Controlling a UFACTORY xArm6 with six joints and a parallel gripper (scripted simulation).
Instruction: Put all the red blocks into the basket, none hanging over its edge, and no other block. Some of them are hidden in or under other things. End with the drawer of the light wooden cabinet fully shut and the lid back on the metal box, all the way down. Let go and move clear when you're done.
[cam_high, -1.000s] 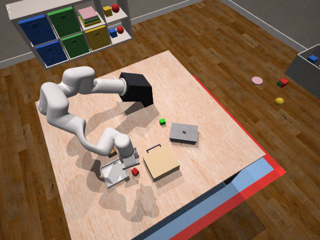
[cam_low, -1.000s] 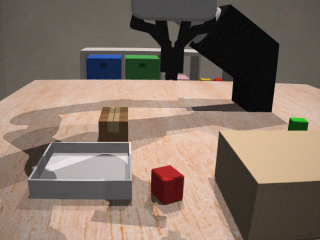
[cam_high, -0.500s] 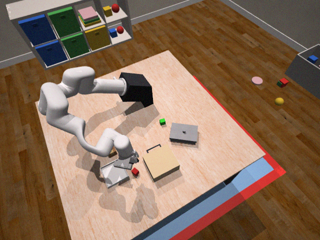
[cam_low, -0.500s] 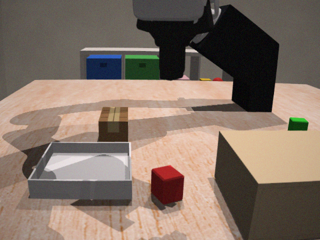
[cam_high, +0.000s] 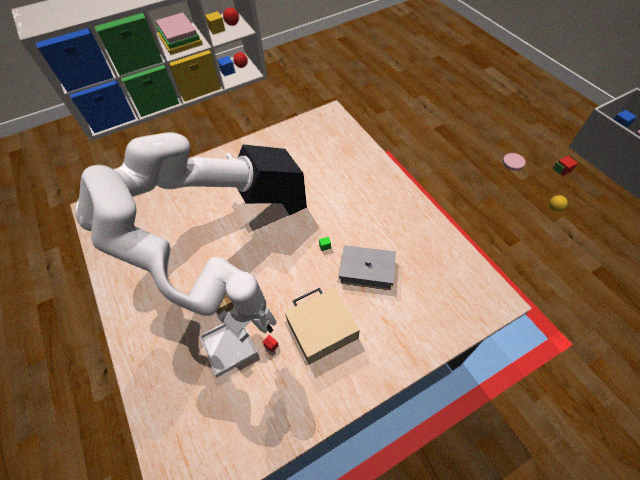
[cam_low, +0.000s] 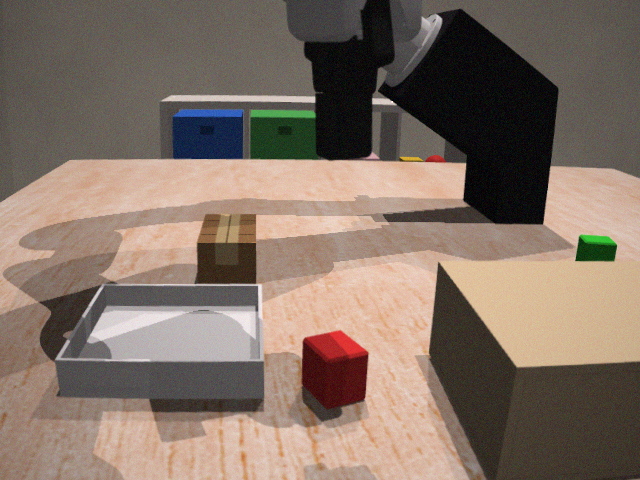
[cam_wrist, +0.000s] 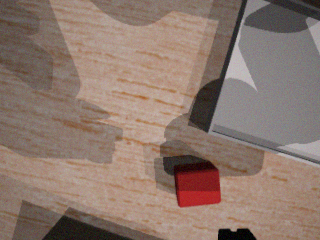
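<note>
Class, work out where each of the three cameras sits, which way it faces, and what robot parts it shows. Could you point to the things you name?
Top: high above, looking down at a slant on the table; nearly the whole arm shows.
Exterior: low beyond the grey tray (cam_high: 229, 349) (cam_low: 175, 335) (cam_wrist: 280, 95), looking across the table towards the robot's black base (cam_high: 273, 175) (cam_low: 496, 103); gripper (cam_high: 268, 329) (cam_low: 343, 155) shows too.
Wrist: on the arm's end, looking down; only black fingertips show.
Shared by top and exterior: the green block (cam_high: 324, 243) (cam_low: 596, 249).

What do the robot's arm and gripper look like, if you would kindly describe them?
The arm has smooth, rounded white segments and a black, angular base. The gripper has slim, dark fingers. No cable or marking is discernible.
</note>
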